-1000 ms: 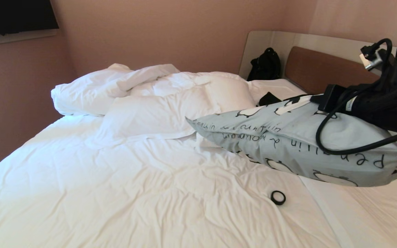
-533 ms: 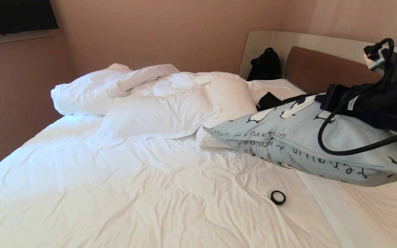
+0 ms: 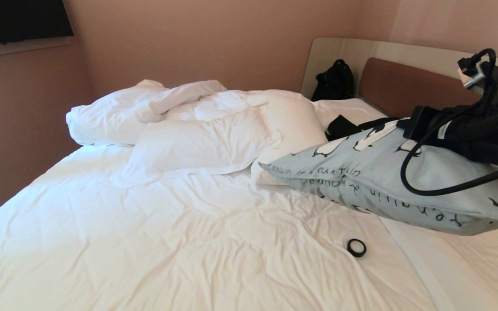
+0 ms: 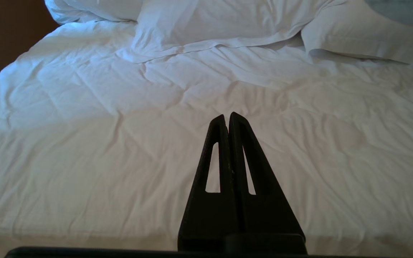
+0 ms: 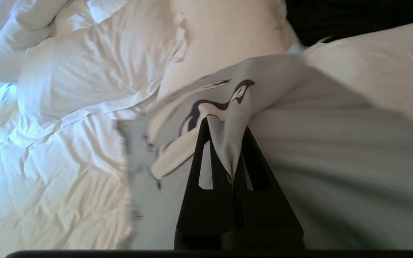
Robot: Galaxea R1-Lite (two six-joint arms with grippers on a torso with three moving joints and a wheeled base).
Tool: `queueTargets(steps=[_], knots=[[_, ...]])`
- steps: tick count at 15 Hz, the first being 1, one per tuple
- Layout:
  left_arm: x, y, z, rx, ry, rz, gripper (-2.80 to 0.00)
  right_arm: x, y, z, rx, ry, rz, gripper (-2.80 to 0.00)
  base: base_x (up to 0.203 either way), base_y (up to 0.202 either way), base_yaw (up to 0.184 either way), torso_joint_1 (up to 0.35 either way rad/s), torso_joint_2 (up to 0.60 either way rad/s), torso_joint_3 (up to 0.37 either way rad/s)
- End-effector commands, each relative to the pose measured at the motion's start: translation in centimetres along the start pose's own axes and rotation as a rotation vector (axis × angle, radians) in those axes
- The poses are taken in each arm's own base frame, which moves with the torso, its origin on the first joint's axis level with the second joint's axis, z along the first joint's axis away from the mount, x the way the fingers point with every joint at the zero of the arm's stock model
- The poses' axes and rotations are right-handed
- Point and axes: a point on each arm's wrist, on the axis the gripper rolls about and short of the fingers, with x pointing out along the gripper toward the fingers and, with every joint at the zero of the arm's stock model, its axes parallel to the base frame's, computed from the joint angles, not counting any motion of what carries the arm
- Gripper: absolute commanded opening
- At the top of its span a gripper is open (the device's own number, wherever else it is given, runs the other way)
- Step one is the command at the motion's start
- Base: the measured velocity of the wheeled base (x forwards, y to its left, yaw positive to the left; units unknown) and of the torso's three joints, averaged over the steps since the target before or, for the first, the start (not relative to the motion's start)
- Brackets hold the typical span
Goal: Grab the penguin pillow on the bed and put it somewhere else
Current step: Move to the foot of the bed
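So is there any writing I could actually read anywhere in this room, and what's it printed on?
penguin pillow, held off the bed by the right gripper: black handwritten-style lettering, upside down in the head view; it seems to read "penguin & mountain", repeated, but not every letter is clear.
White tag on the arm's cable: too small to read.
No other writing shows.

Bedroom, likely a hotel or guest room: large double bed (image 3: 154,233) with white sheets, rumpled white duvet (image 3: 145,108) and plain white pillows (image 3: 201,144), brown headboard (image 3: 404,88) in cream surround, pinkish walls (image 3: 197,39), black bag (image 3: 333,82) in the corner
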Motion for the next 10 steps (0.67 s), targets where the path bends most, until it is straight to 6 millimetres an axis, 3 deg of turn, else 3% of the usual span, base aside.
queueTargets(steps=[1, 10], knots=[[0.01, 0.00, -0.04, -0.001, 0.001, 0.001, -2.80, 0.07, 0.02, -0.02, 0.000, 0.000, 0.000, -2.80, 0.000, 0.194, -0.001, -0.007, 0.00, -0.002], [0.01, 0.00, -0.04, -0.001, 0.001, 0.001, -2.80, 0.27, 0.00, -0.21, -0.001, 0.007, -0.001, -2.80, 0.000, 0.197, 0.000, 0.002, 0.00, 0.002]])
